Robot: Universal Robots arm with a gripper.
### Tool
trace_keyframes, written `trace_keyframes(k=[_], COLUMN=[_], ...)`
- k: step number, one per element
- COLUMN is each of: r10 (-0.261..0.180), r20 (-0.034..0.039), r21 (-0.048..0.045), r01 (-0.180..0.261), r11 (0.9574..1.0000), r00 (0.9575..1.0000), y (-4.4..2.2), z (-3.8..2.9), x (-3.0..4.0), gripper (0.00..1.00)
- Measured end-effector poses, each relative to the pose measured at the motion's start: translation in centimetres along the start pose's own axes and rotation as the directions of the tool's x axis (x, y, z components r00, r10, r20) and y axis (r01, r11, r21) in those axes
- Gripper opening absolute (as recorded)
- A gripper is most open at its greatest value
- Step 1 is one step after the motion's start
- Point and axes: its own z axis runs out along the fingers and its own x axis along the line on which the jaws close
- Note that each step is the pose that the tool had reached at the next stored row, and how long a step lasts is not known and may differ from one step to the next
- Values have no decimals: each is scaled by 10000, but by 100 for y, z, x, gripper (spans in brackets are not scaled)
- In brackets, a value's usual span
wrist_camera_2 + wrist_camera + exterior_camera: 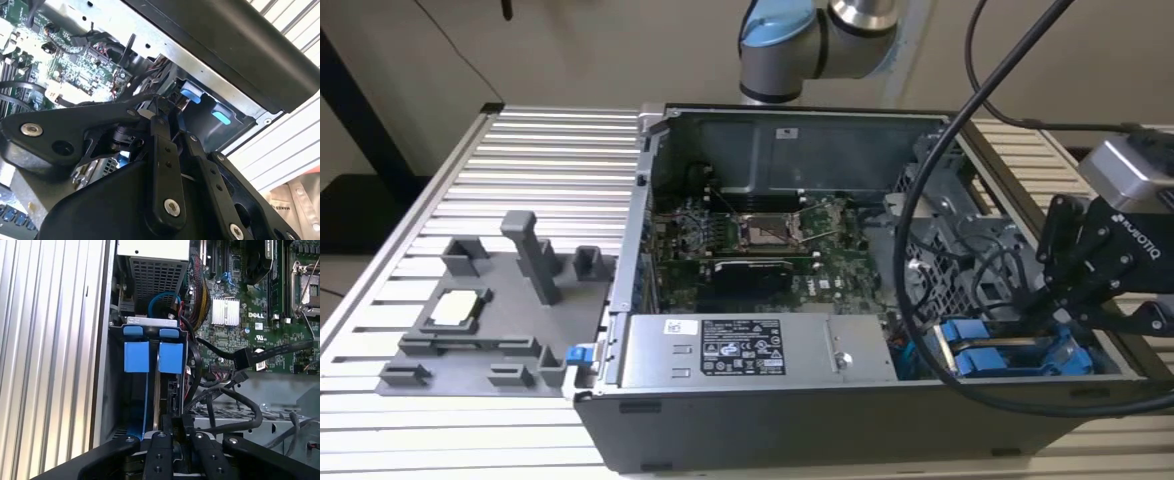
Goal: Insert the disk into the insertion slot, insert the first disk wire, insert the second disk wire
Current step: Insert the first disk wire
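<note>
Two blue carrier fronts sit side by side in the insertion slot (116, 390) of the grey drive cage. The disk (171, 356) is the one farther from the case wall, with the second carrier (136, 355) beside it. In the exterior view the disk's blue front (963, 330) lies to the left of my gripper's fingers. My gripper (175, 424) stands at the disk's far end with its fingers closed together among black wires; I cannot tell if anything is pinched. A black flat wire with a plug (245, 357) hangs free over the board. The gripper (165, 112) points into the cage.
The open computer case holds a green motherboard (761, 240) and a silver labelled power-supply box (720, 350). Loose black cables (225, 395) loop beside the cage. A grey fixture tray (480, 320) lies on the slatted table (520, 150) at the exterior view's left.
</note>
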Motion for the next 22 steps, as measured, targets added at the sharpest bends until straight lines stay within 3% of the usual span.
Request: trace_keyframes(k=[8, 9, 11, 12, 22], r10=[104, 147, 229, 258, 324], r20=[23, 33, 54, 62, 87], r21=[0, -12, -47, -62, -107], r01=[-104, -147, -229, -258, -323], r11=[9999, 9999, 9997, 9996, 9994], r00=[9999, 9999, 9997, 9996, 9994], y=[-3, -3, 0, 3, 52], z=[48, 48, 38, 21, -283], x=[20, 27, 36, 39, 29], gripper=[20, 26, 26, 33, 33])
